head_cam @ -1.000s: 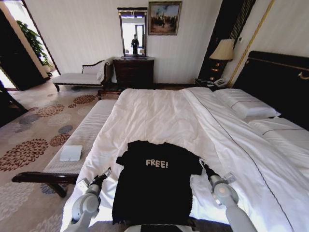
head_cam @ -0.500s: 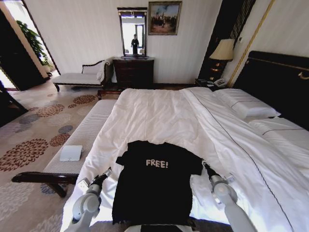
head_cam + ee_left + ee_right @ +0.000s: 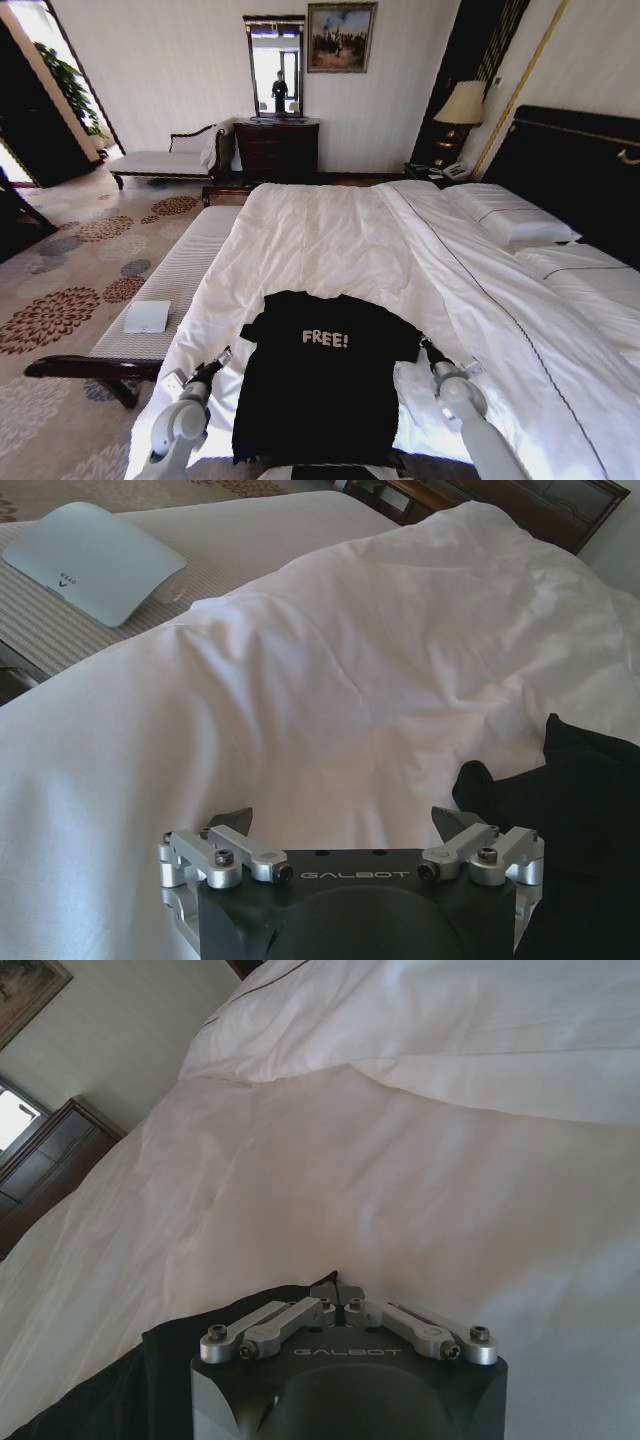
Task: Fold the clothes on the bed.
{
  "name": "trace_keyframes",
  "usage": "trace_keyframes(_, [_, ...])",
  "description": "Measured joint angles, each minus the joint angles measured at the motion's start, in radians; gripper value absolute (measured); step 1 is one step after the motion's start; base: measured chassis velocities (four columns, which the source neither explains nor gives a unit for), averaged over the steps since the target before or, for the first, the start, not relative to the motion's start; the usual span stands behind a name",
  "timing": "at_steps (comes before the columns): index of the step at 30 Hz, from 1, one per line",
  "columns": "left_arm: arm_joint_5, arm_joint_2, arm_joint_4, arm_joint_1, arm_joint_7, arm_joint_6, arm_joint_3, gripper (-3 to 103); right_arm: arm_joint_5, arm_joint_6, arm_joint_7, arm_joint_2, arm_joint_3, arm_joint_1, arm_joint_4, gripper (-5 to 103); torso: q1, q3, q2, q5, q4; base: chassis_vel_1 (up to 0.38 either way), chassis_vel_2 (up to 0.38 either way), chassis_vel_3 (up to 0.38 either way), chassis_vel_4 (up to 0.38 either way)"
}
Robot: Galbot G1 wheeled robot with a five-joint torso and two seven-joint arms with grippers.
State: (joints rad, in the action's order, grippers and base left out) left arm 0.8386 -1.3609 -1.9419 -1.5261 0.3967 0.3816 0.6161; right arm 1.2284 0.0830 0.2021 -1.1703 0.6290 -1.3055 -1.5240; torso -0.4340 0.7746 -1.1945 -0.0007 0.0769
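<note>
The clothes, a black T-shirt (image 3: 320, 385) with white "FREE!" lettering, lie flat on the white duvet at the near end of the bed (image 3: 330, 240). My left gripper (image 3: 222, 356) rests just off the shirt's left sleeve, apart from it. In the left wrist view this gripper (image 3: 345, 822) is open over bare duvet, with the black sleeve (image 3: 580, 820) beside one finger. My right gripper (image 3: 425, 346) sits at the right sleeve's edge. In the right wrist view it (image 3: 338, 1298) is shut, and the black fabric (image 3: 170, 1370) rises to a point between its fingertips.
A pale upholstered bench (image 3: 175, 285) runs along the bed's left side with a white flat device (image 3: 147, 316) on it. Pillows (image 3: 510, 215) and the dark headboard (image 3: 575, 170) are at the right. A dresser (image 3: 277, 148), a lamp (image 3: 460, 103) and patterned carpet lie beyond.
My right gripper has drawn back a little toward me at the right sleeve's edge. The left arm and the rest of the shirt have not moved.
</note>
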Motion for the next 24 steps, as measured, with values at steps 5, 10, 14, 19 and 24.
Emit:
trace_keyframes(5, [-0.003, -0.003, 0.000, -0.001, 0.000, 0.000, 0.000, 100, 0.000, -0.004, -0.001, 0.000, 0.000, -0.008, -0.008, 0, 0.000, 0.000, 0.000, 0.0000, 0.0000, 0.000, 0.000, 0.000, 0.000])
trace_keyframes(10, [-0.003, -0.004, 0.000, -0.001, 0.000, 0.000, 0.000, 100, -0.003, -0.012, 0.002, -0.008, 0.012, -0.031, -0.044, 0, 0.000, 0.000, 0.000, 0.0000, 0.0000, 0.000, 0.000, 0.000, 0.000])
trace_keyframes(14, [-0.003, -0.003, -0.001, -0.002, 0.000, -0.001, 0.000, 100, -0.004, -0.015, 0.003, -0.011, 0.019, -0.044, -0.059, 0, 0.000, 0.000, 0.000, -0.0001, 0.0000, 0.000, 0.000, 0.000, 0.000])
trace_keyframes(19, [-0.003, 0.001, -0.002, -0.004, 0.000, -0.002, -0.001, 100, -0.009, -0.021, 0.012, -0.019, 0.034, -0.052, -0.068, 0, 0.000, 0.000, 0.000, 0.0000, 0.0000, 0.000, 0.000, 0.000, 0.000])
trace_keyframes(24, [-0.001, 0.010, -0.008, -0.005, 0.000, -0.003, -0.001, 100, -0.011, -0.023, 0.027, -0.033, 0.055, -0.065, -0.089, 0, 0.000, 0.000, 0.000, -0.0001, 0.0001, 0.000, 0.000, 0.000, 0.000])
